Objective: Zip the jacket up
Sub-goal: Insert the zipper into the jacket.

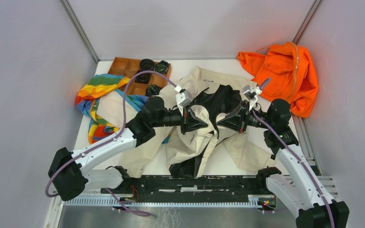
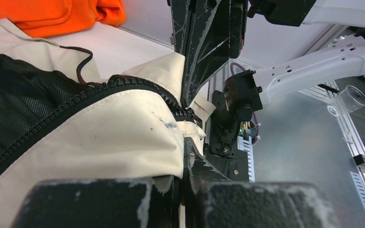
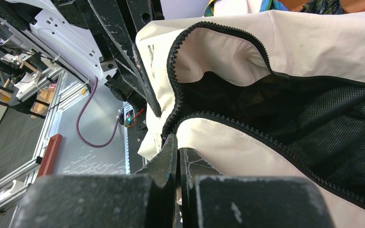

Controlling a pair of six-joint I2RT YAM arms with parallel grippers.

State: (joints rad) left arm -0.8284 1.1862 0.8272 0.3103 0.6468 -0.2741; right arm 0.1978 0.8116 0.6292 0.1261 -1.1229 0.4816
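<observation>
The beige jacket [image 1: 185,142] lies open in the middle of the table, its black mesh lining [image 1: 221,102] showing. My left gripper [image 1: 200,119] is shut on the jacket's left front edge, beside the dark zipper teeth [image 2: 76,107]; in the left wrist view [image 2: 186,145] the cream cloth is pinched between the jaws. My right gripper [image 1: 224,121] is shut on the opposite front edge, and the right wrist view [image 3: 177,142] shows its jaws closed at the zipper line [image 3: 247,128]. The two grippers face each other a short way apart and hold the edges lifted.
A bright orange garment [image 1: 285,71] lies at the back right. A rainbow-striped cloth [image 1: 97,92] lies at the left, partly under the jacket. A wooden tray [image 1: 123,69] with dark rolled items stands at the back left. The metal rail [image 1: 195,183] runs along the near edge.
</observation>
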